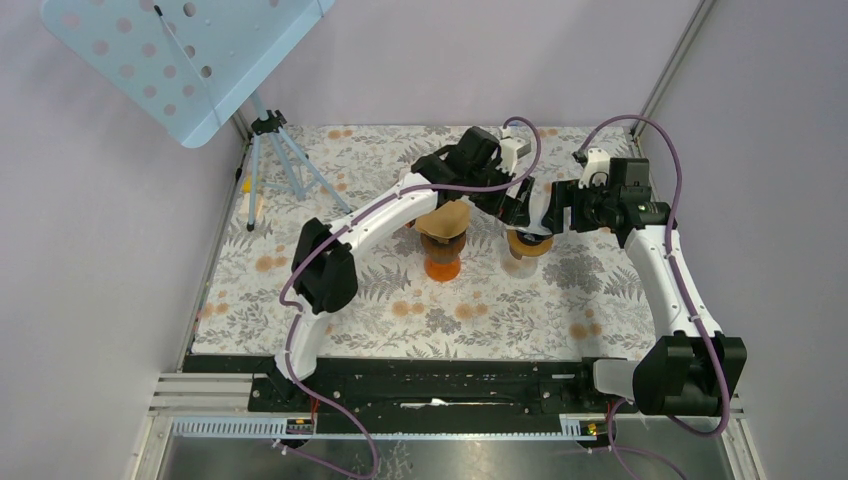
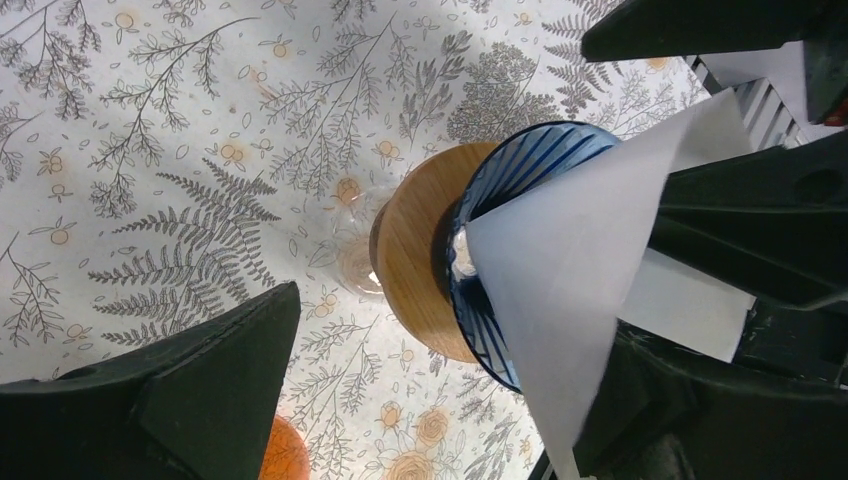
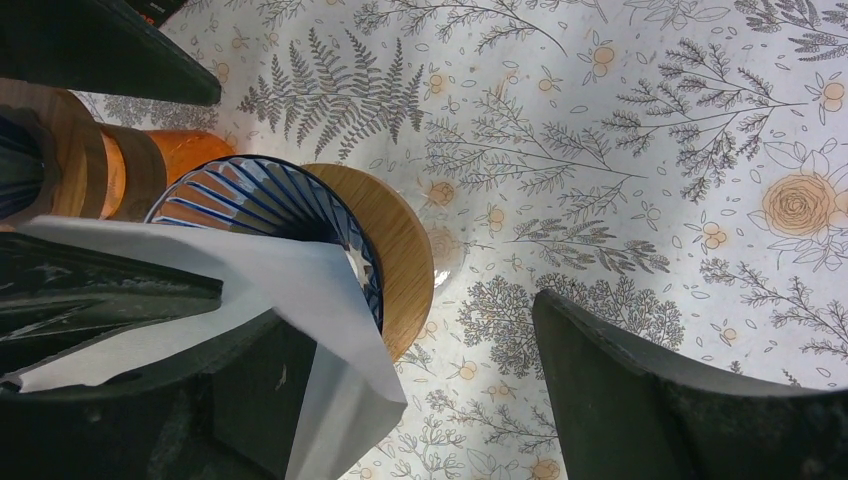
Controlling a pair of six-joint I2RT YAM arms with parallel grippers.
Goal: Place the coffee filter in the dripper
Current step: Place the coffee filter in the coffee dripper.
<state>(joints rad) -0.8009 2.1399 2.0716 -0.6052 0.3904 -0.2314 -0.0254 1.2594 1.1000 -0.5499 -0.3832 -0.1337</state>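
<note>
With the left gripper (image 2: 455, 300) and the right gripper (image 3: 380, 300) both spread wide, the coffee filter (image 2: 570, 290) is left half seated over the rim of the dripper (image 2: 520, 165), toward the right edge of the table (image 1: 300, 320), and could be dragged out if snagged in withdrawal.

My left arm (image 1: 370, 215) rises from its base at the near edge, bends at the elbow and reaches forward and to the right, with the wrist tipped downward. My left gripper (image 1: 517, 205) hangs at its end with the jaws spread wide. My right arm (image 1: 662, 270) runs forward from its base, then folds to the left at the wrist. My right gripper (image 1: 548, 218) points toward the left one, its jaws also well apart. The two grippers sit just beside each other, perhaps touching; from above I cannot tell.
</note>
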